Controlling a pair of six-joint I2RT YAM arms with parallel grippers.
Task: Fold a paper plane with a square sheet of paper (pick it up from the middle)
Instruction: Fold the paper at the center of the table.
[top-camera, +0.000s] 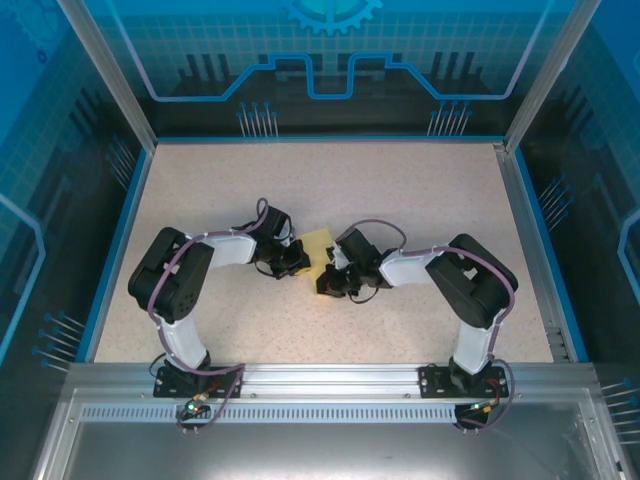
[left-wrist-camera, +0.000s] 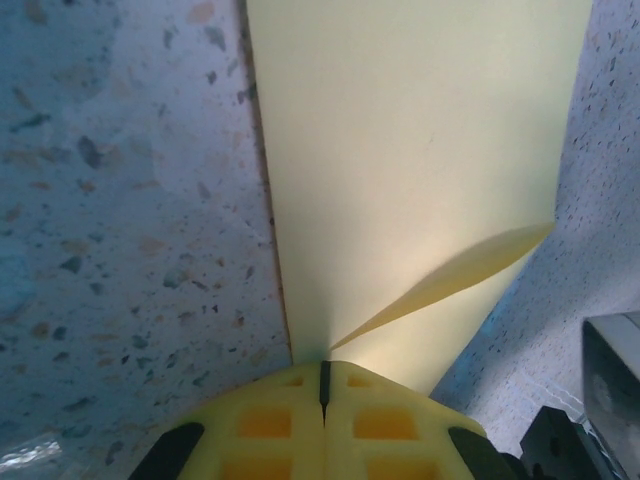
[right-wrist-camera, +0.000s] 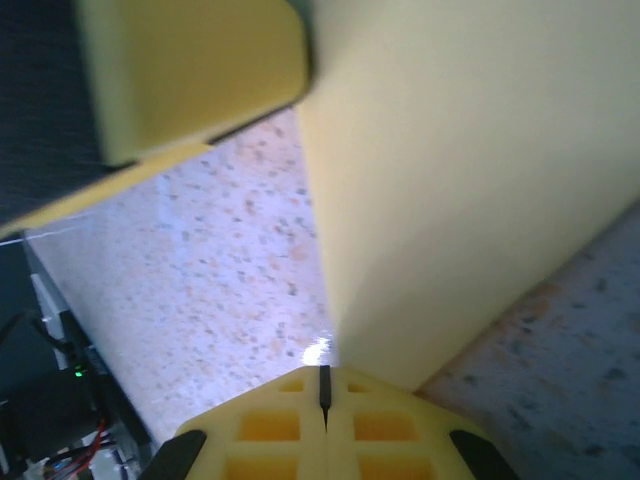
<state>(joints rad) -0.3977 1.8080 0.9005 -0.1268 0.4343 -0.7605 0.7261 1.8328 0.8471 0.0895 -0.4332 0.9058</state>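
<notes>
Waffled yellow pads of my left pincer and right pincer are pinched tight on the thin, matte, pale-yellow sheet of paper, between them at the middle of the speckled table.

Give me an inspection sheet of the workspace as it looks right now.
Surface: speckled beige table, no spills seen.
Job's things: pale-yellow sheet of paper held between the two grippers, one raised flap showing.
Clutter: nothing seen.
Grippers: left gripper and right gripper both shut on the sheet.
Cables: purple cables run along both arms, off the paper.
Surroundings: blue-trimmed transparent walls; metal rail at the near edge.
</notes>
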